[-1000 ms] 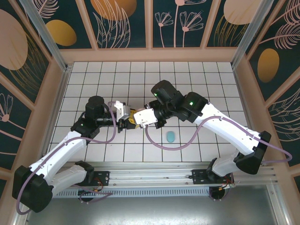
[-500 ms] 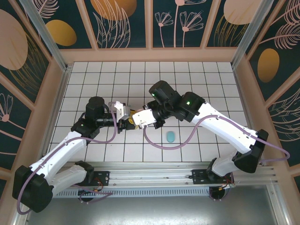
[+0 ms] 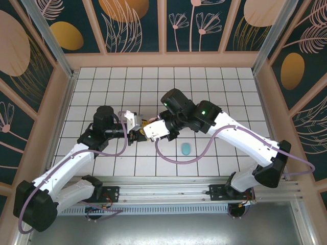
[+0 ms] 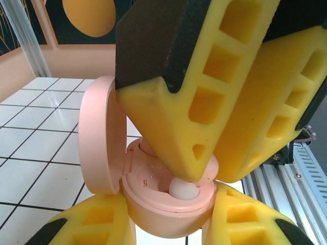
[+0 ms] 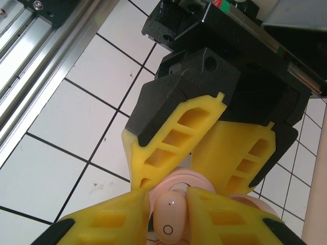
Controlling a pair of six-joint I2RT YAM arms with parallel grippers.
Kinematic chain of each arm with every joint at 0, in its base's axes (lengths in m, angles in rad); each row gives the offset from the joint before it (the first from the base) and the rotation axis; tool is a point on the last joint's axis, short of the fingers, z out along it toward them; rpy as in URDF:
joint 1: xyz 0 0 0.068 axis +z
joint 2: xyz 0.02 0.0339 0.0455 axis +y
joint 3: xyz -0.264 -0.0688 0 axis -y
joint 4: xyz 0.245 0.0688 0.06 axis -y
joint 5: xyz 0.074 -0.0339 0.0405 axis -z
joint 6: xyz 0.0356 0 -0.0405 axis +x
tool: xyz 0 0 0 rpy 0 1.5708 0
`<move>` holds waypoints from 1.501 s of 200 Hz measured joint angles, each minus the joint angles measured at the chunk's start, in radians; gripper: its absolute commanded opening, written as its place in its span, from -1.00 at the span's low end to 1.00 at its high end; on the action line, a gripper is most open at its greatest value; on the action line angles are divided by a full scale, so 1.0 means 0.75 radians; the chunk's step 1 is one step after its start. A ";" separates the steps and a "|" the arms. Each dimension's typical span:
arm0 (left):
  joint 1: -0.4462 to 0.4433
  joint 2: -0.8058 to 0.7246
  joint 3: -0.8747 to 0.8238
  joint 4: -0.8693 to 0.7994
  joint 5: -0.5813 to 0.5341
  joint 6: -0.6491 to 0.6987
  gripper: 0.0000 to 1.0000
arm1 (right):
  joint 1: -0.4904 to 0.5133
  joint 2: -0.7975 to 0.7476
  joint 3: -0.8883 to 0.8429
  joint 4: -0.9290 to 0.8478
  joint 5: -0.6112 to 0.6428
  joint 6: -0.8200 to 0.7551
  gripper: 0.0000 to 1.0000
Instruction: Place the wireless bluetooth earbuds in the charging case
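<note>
One pink earbud point(image 5: 171, 217) sits between fingers of right hand point(image 5: 168, 196), grip unclear. Left hand point(image 4: 166, 222) clamps open pink case point(image 4: 102, 143) from 9 o'clock.

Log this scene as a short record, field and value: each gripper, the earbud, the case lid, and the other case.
left gripper: shut on the pink charging case
lid: open, standing upright
earbud: pale pink, at a well inside the case
right gripper: straddling the earbud; grip unclear
teal case: on the tiles, apart from both grippers
</note>
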 measured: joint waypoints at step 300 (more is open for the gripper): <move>-0.003 -0.045 -0.049 0.159 -0.089 -0.141 -1.00 | -0.065 -0.474 -0.345 0.564 -0.014 0.628 -0.09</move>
